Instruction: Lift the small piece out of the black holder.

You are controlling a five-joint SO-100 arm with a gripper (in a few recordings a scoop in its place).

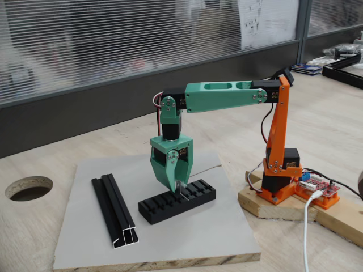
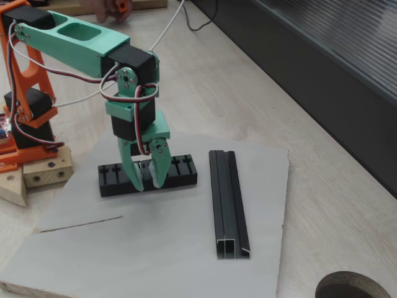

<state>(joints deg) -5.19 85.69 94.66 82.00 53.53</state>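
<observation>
Now the tool (image 1: 179,186) stands straight above the middle of the black holder (image 1: 177,201), whose long axis runs across under it, its fingers slightly apart around a slot where the small piece (image 1: 181,191) seems to sit, though I cannot tell if they grip it.

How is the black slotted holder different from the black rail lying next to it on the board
The black holder is a short, chunky block with slots cut across its top; the black rail is longer, slimmer, with grooves running lengthwise. The gripper reaches down onto the holder, while the rail lies apart, untouched. Both are black and rest flat on the grey board.
</observation>
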